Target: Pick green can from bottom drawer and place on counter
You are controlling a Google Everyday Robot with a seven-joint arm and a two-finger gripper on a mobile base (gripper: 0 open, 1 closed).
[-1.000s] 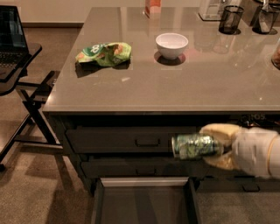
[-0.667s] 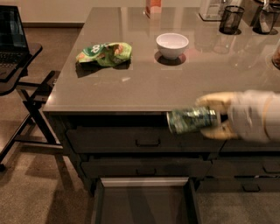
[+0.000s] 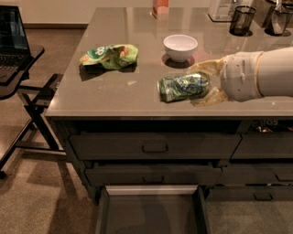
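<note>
So, the green can (image 3: 183,87) is lying on its side over the counter (image 3: 114,93), close to the front edge and a bit right of the middle, with one silver end facing left. It's not actually touching the surface but held above it. The gripper (image 3: 204,83) comes in from the right and its jaws are pinching the can's right end, one yellowish finger (image 3: 207,67) on the far side and the other on the near side. The fat white arm (image 3: 256,73) runs off the right edge of the view.

Just behind the can sits a white bowl (image 3: 180,46), near it but not touching. Further left on the counter there's a crumpled bright green snack bag (image 3: 110,55) — well apart from the can. At the back right we see a black mesh cup (image 3: 241,20), and an orange thing (image 3: 160,6) at the far edge.

Down below, the bottom drawer (image 3: 151,189) is pulled out, pale rim showing and dark floor bare. The two drawer fronts (image 3: 154,147) above it are closed — black handles on both. Off to the left a laptop (image 3: 11,39) sits on a dark folding stand (image 3: 32,98).
</note>
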